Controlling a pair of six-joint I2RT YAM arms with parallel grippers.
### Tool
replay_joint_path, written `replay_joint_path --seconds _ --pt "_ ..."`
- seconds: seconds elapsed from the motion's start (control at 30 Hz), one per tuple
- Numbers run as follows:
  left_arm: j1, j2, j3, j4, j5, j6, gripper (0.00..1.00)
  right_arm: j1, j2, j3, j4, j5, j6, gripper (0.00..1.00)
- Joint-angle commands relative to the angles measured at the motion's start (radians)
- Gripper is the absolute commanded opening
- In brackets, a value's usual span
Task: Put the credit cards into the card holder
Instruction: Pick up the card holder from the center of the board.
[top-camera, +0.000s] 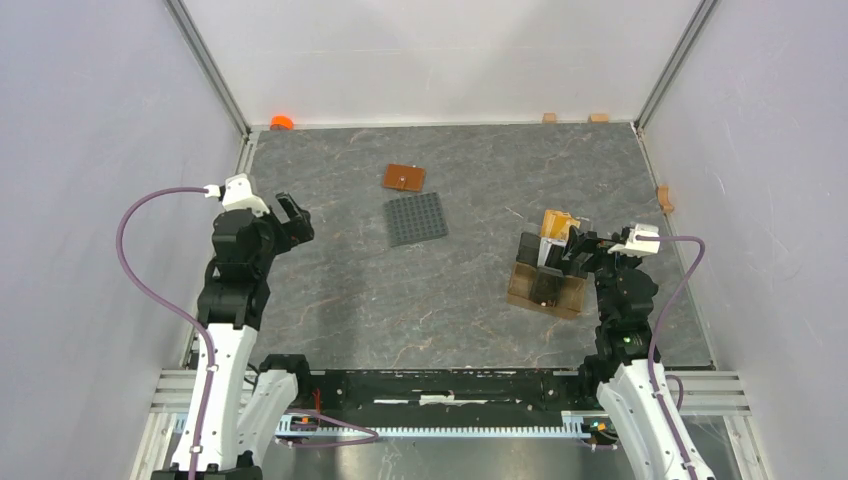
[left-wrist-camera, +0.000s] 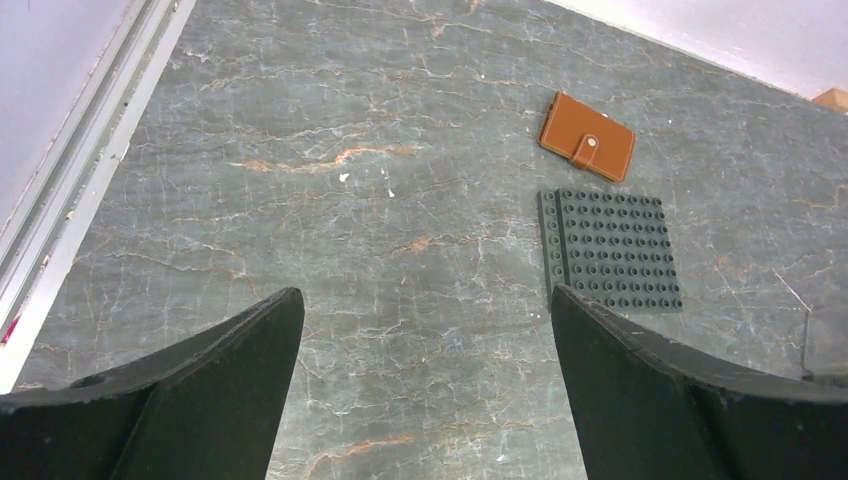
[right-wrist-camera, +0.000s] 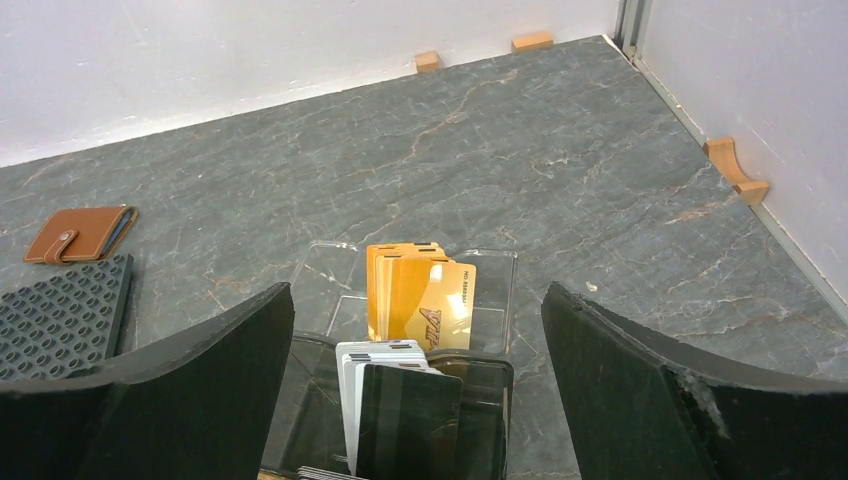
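The right gripper (right-wrist-camera: 415, 296) hangs with jaws apart directly above the credit cards (right-wrist-camera: 398, 405), which stand upright in the clear stand (right-wrist-camera: 505, 300) between its fingers. The left gripper (left-wrist-camera: 427, 293), also spread and empty, hovers over the table (left-wrist-camera: 300, 150). The closed card holder (left-wrist-camera: 587, 136) lies well ahead to its right, just beyond the studded plate (left-wrist-camera: 615, 250).

1 card holder (top-camera: 404, 177), 1 studded plate (top-camera: 416, 218), 1 clear stand (right-wrist-camera: 322, 268).

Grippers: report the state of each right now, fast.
Left gripper: open, holding nothing.
Right gripper: open, holding nothing, above the cards in the stand.
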Motion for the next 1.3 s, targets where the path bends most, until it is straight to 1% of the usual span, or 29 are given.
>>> replay_joint_path --seconds 0.0,0.1,0.2,0.27,0.37,0.43,0.53,0.67,0.8,0.93,1.0,1.07,1.13,1.2,1.27 --pt "0.004 0.008 0.002 0.010 0.016 -0.020 1.00 0.004 -0.003 0.010 0.036 -0.006 0.005 0.98" --pt "0.004 0.038 -0.004 0.003 0.040 0.018 1.00 0.004 -0.001 0.011 0.038 -0.010 0.002 0.98" --pt "0.004 0.122 0.004 -0.025 0.086 0.060 1.00 0.004 -0.001 0.011 0.033 -0.007 -0.001 0.98" --pt "0.002 0.191 0.033 -0.045 0.154 0.071 1.00 0.004 -0.003 0.011 0.031 -0.008 -0.002 0.98" --pt "-0.004 0.269 0.062 -0.010 0.281 0.047 1.00 0.004 -0.001 0.010 0.021 -0.008 -0.011 0.98" --pt "-0.027 0.332 0.107 0.010 0.314 0.032 1.00 0.004 0.001 0.013 0.016 -0.020 -0.019 0.98" --pt "-0.071 0.463 0.224 0.026 0.339 0.006 1.00 0.004 0.003 0.026 -0.005 -0.034 -0.056 0.98" --pt "-0.095 0.691 0.376 0.099 0.460 -0.084 1.00 0.004 -0.009 0.038 -0.057 0.006 -0.073 0.98" --pt "-0.101 0.891 0.523 0.138 0.509 -0.132 0.99 0.004 0.012 0.049 -0.020 -0.116 -0.090 0.98" --pt "-0.104 1.057 0.643 0.141 0.509 -0.129 0.99 0.004 0.118 0.119 -0.054 -0.241 -0.082 0.99" --pt "-0.105 1.142 0.694 0.141 0.502 -0.118 0.98 0.004 0.179 0.196 -0.103 -0.305 -0.084 0.93" --pt "-0.105 1.218 0.746 0.139 0.497 -0.110 0.95 0.004 0.230 0.261 -0.141 -0.357 -0.076 0.91" --pt "-0.106 1.304 0.817 0.109 0.507 -0.102 0.91 0.006 0.277 0.322 -0.153 -0.415 -0.049 0.89" --pt "-0.105 1.389 0.899 0.073 0.531 -0.088 0.88 0.011 0.341 0.378 -0.140 -0.492 -0.014 0.87" --pt "-0.105 1.448 0.954 0.061 0.537 -0.078 0.86 0.036 0.411 0.433 -0.134 -0.523 0.021 0.83"
